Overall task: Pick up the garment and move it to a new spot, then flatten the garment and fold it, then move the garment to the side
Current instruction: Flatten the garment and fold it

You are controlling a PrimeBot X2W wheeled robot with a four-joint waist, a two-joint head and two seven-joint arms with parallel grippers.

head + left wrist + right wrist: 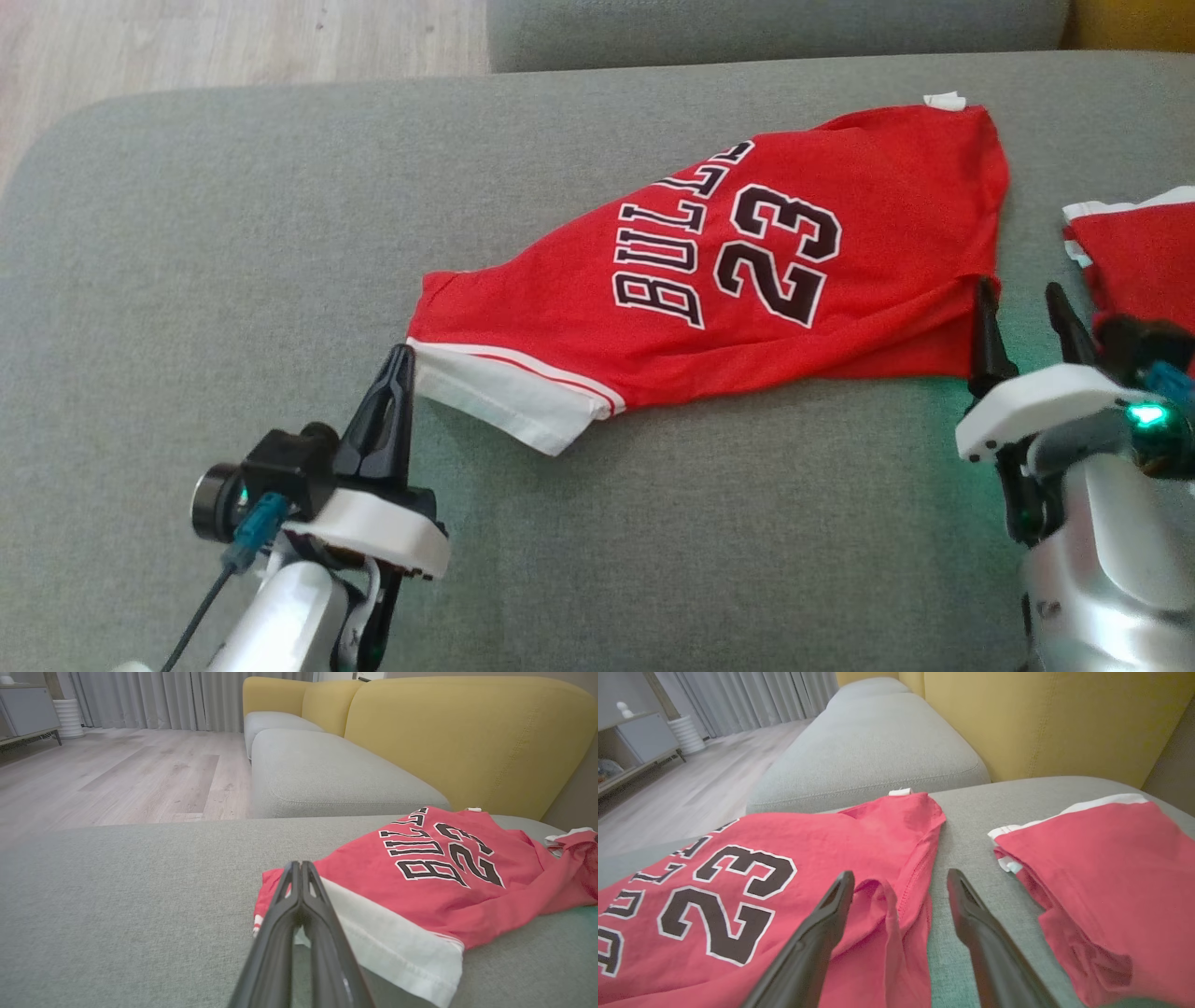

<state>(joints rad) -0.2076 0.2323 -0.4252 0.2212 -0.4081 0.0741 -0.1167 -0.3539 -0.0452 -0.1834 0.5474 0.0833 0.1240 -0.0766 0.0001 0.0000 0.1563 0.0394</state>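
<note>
Item: red jersey, part-flattened on the grey sofa seat. Left gripper pressed together at its white trim corner (cloth pinched? I cannot tell). Right gripper spread astride the bottom edge. Step: flattening. Next, I judge: close right, draw taut.

My left end effector, black tapered fingers, white mount, teal-plugged black cable, right end effector, green light, silver forearm.

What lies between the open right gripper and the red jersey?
Nothing visible. The right gripper stands open, its fingers straddling a fold at the edge of the jersey; the other red garment lies apart, on its right.
</note>
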